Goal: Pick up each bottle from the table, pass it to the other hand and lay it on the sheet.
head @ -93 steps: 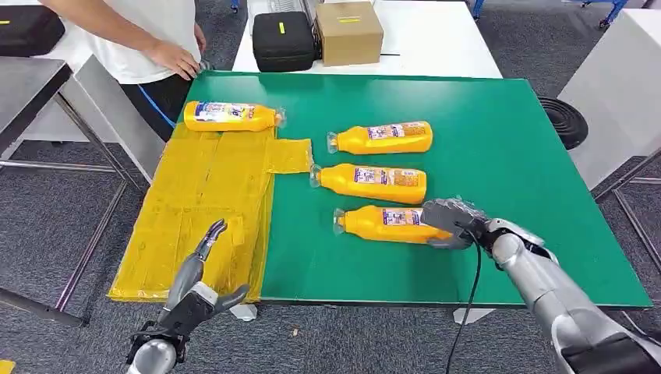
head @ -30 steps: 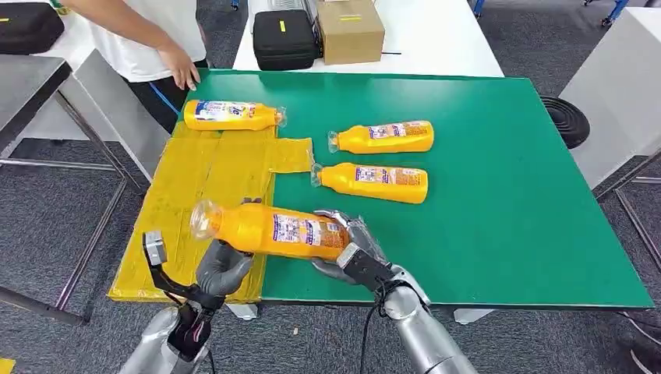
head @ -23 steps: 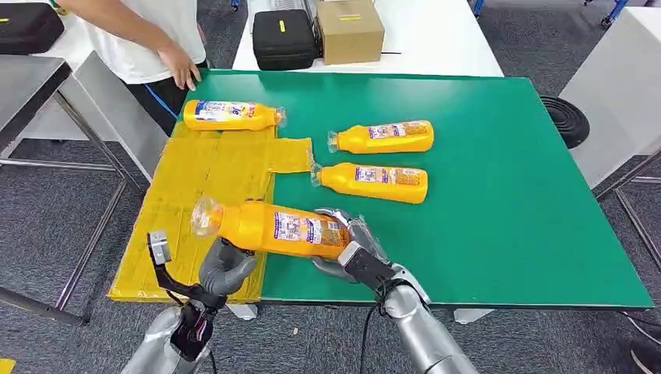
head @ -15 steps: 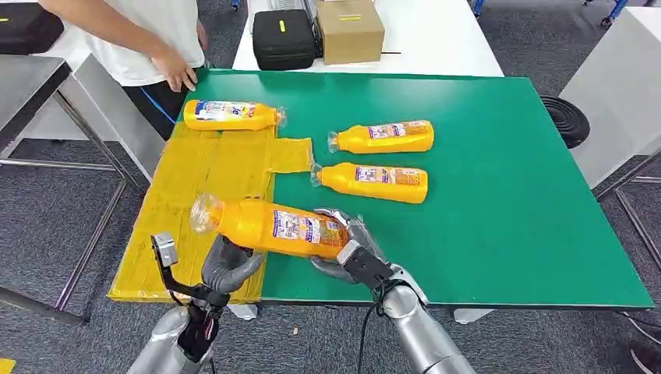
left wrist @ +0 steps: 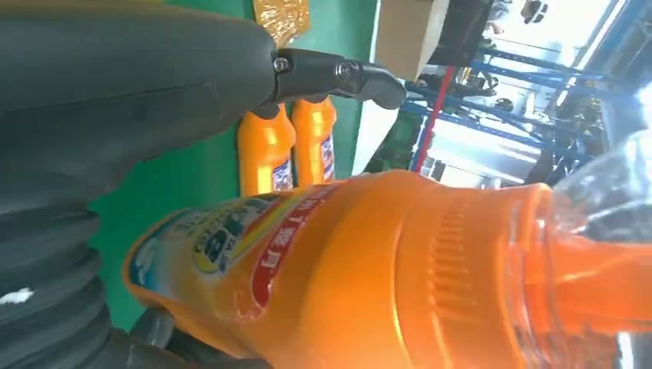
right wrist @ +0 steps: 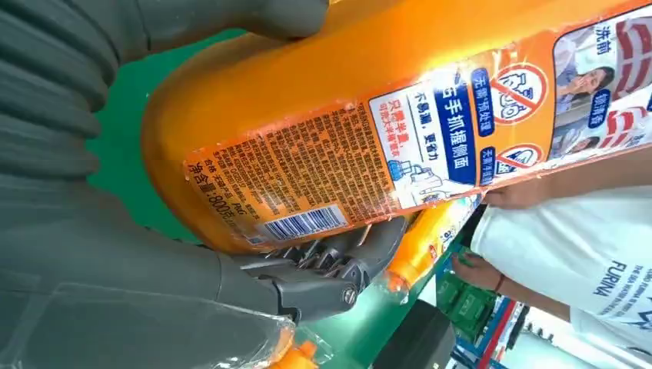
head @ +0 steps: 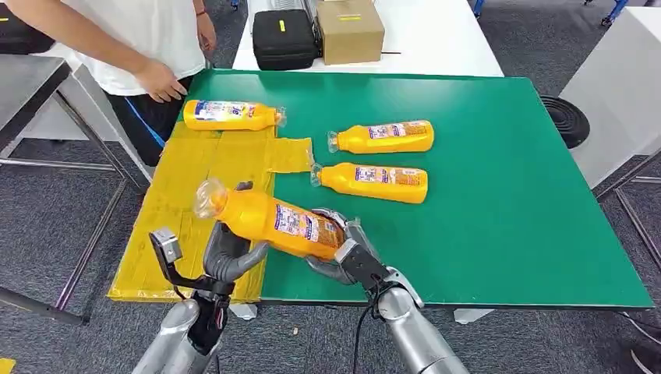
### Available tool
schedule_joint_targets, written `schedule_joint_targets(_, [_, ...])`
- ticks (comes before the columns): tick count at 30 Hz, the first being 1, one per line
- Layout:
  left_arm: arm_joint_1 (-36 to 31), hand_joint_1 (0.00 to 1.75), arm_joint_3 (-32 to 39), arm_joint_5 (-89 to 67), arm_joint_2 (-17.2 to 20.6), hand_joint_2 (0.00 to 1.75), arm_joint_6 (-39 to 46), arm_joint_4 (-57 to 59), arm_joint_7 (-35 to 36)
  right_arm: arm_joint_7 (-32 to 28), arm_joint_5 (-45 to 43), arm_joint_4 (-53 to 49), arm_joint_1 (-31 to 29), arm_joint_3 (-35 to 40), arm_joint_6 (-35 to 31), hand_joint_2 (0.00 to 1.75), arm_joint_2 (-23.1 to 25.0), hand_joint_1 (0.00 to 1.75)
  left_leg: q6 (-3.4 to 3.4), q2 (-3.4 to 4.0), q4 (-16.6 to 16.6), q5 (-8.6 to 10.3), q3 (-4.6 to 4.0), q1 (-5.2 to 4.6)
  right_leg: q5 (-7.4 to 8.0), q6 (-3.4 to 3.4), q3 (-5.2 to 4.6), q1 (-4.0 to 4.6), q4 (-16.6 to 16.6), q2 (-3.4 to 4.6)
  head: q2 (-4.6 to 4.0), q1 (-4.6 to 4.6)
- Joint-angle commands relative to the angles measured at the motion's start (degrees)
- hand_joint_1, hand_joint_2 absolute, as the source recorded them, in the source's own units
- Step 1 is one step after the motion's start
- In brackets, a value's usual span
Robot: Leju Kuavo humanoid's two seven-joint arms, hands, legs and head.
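Observation:
My right hand (head: 347,257) grips the base of an orange bottle (head: 273,222) and holds it in the air over the table's near edge, its clear cap pointing left over the yellow sheet (head: 195,187). My left hand (head: 226,257) cups the bottle's neck end from below, one finger reaching up behind it. In the left wrist view that finger (left wrist: 338,73) stands apart from the bottle (left wrist: 369,269). The right wrist view shows the bottle's label (right wrist: 346,131) close up. Another bottle (head: 230,115) lies at the sheet's far end. Two more bottles (head: 386,137) (head: 374,182) lie on the green table (head: 507,195).
A person (head: 148,39) stands at the table's far left corner, one hand (head: 160,80) near the sheet's far end. A black case (head: 282,39) and a cardboard box (head: 349,31) sit on the white table behind.
My right hand carried the bottle from the table to the left. My left hand rose under its neck end and reached around it. The person's hand stayed by the table.

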Motion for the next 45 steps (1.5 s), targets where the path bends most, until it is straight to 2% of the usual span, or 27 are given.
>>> schedule_joint_targets(1, [-2.9, 0.0, 0.2, 3.1, -0.3, 1.75, -3.4, 0.4, 0.0, -0.1, -0.3, 4.3, -1.0, -0.2, 0.4, 1.75, -0.5, 1.75, -0.02, 0.01, 0.0, -0.08, 0.23, 0.04, -0.08, -0.15, 0.27, 0.07, 0.0, -0.07, 0.0, 0.02])
schedule_joint_targets(12, [-2.9, 0.0, 0.1, 3.3, -0.1, 1.75, -3.8, 0.3, 0.0, -0.1, -0.4, 4.3, -1.0, -0.3, 0.4, 1.75, -0.5, 1.75, -0.01, 0.01, 0.0, -0.04, 0.13, 0.02, -0.04, -0.1, 0.14, 0.04, 0.0, -0.04, 0.0, 0.02])
schedule_joint_targets(20, [-4.1, 0.0, -4.5, 6.2, 1.4, 1.75, -15.5, 3.0, 1.8, -0.2, -2.2, 2.7, -0.5, -3.4, 0.8, 1.75, -1.2, 1.75, -0.01, -0.03, 0.0, -0.07, 0.28, 0.01, -0.09, -0.16, 0.31, 0.05, -0.1, -0.11, 0.0, 0.0])
schedule_joint_targets(29, [-7.0, 0.0, -7.3, -0.7, 1.2, 1.75, -16.1, 6.8, 1.4, 0.3, -1.3, 0.7, 0.1, -4.6, 1.7, 1.75, -0.5, 1.75, -0.01, 0.04, 0.0, -0.06, 0.23, 0.0, -0.06, -0.15, 0.24, 0.03, 0.0, -0.04, 0.0, 0.02])
schedule_joint_targets(30, [-7.0, 0.3, -7.2, -1.1, 1.2, 1.75, -16.1, 7.0, 1.2, 0.3, -1.2, 0.6, 0.2, -4.7, 1.8, 1.75, -0.5, 1.75, -0.01, 0.02, 0.0, -0.04, 0.19, -0.01, -0.05, -0.12, 0.19, 0.02, 0.0, -0.04, 0.0, 0.02])
schedule_joint_targets(31, [-7.0, 1.34, -7.2, -1.2, 1.1, 1.75, -16.1, 7.0, 1.1, 0.3, -1.2, 0.5, 0.3, -4.8, 1.8, 1.75, -0.5, 1.75, -0.03, 0.04, 0.0, -0.09, 0.32, 0.0, -0.1, -0.18, 0.33, 0.04, 0.0, -0.04, 0.0, 0.02])
schedule_joint_targets(32, [-7.0, 1.69, -7.1, -1.8, 1.1, 1.75, -16.4, 7.0, 0.8, 0.5, -1.1, 0.0, 0.5, -5.0, 2.0, 1.75, -0.4, 1.75, -0.02, 0.03, 0.0, -0.06, 0.24, 0.0, -0.07, -0.14, 0.25, 0.03, 0.0, -0.04, 0.0, 0.02])
schedule_joint_targets(33, [-6.9, 1.75, -7.1, -2.4, 1.0, 1.75, -16.4, 7.0, 0.7, 0.6, -1.1, -0.4, 0.7, -5.2, 2.2, 1.75, -0.3, 1.75, -0.01, 0.04, 0.0, -0.04, 0.16, -0.02, -0.04, -0.1, 0.15, 0.01, 0.0, -0.02, 0.0, 0.0])
schedule_joint_targets(37, [-6.6, 1.75, -6.8, -4.6, 0.5, 1.75, -15.4, 6.2, 0.2, 1.0, -0.8, -1.0, 1.0, -5.6, 2.6, 1.75, -0.1, 1.75, -0.02, 0.1, 0.0, -0.11, 0.3, -0.01, -0.1, -0.17, 0.3, 0.03, 0.0, 0.02, 0.0, 0.0])
schedule_joint_targets(44, [-6.8, 1.71, -7.2, -11.9, 0.5, 1.75, -8.2, 5.1, -0.1, 0.9, -0.8, -2.0, 1.7, -6.0, 3.4, 1.75, 0.0, 1.75, 0.0, 0.02, 0.0, 0.0, 0.05, -0.04, -0.01, -0.06, 0.05, -0.02, 0.0, -0.02, 0.0, 0.02])
schedule_joint_targets(45, [-6.8, 1.69, -7.2, -11.9, 0.5, 1.75, -8.2, 5.1, -0.1, 0.9, -0.8, -2.0, 1.7, -6.0, 3.4, 1.75, 0.0, 1.75, -0.01, 0.09, 0.0, -0.09, 0.25, -0.02, -0.08, -0.16, 0.25, 0.02, 0.0, 0.01, 0.0, 0.04])
